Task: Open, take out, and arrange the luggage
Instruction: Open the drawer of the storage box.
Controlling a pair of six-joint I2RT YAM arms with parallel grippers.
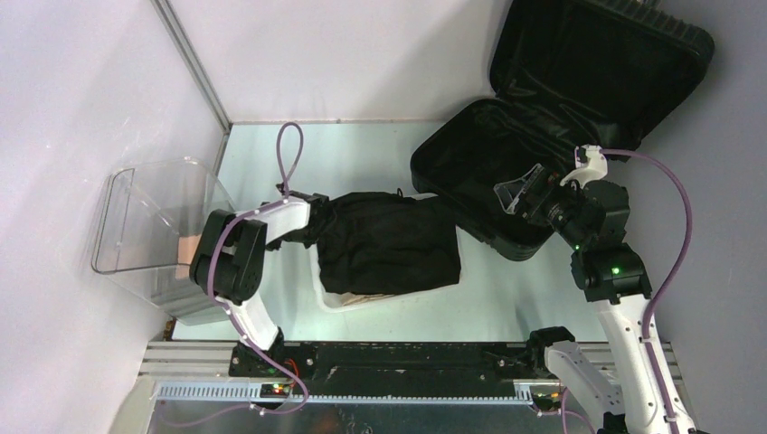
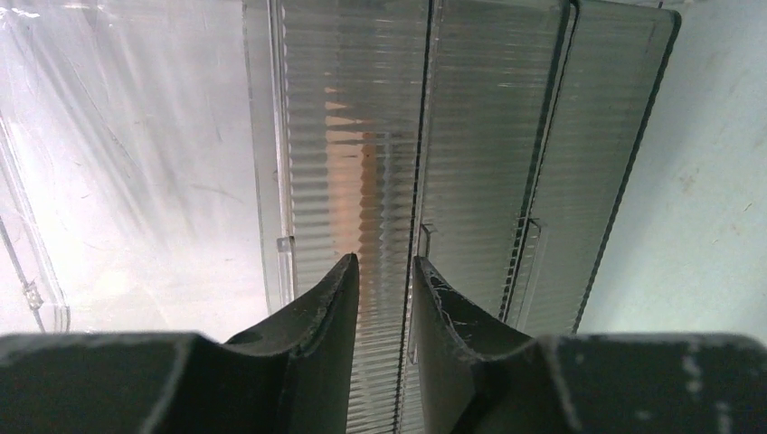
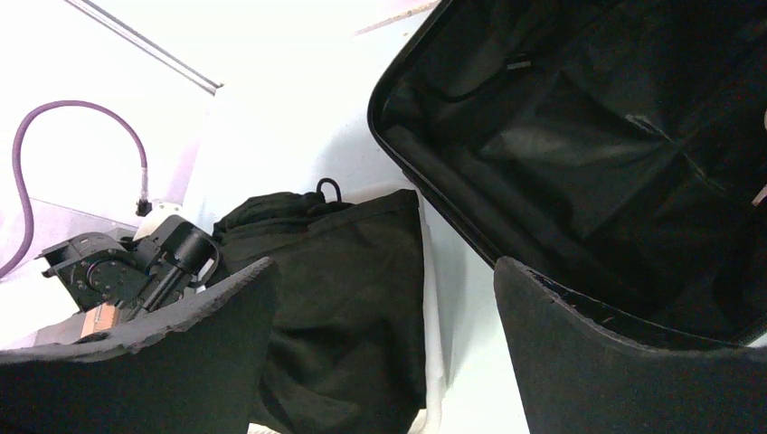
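The luggage [image 1: 461, 158] lies open at the back right, its lid [image 1: 597, 63] leaning on the wall; the black lining [image 3: 588, 136] shows inside. My right gripper [image 1: 529, 192] hovers over its near rim, and in the wrist view it [image 3: 384, 262] is wide open with nothing between the fingers. A black folded garment [image 1: 389, 240] rests on a white basket [image 1: 330, 300] in the middle. My left gripper [image 2: 384, 262] points sideways at clear ribbed panels [image 2: 488, 136]. Its fingers stand a narrow gap apart, and a thin panel edge runs through that gap without being pinched.
A clear plastic container [image 1: 149, 217] stands at the left against the wall, with the left arm's wrist over its near side. The walls close in at the left and back. The white basket's rim [image 3: 434, 316] lies just left of the luggage.
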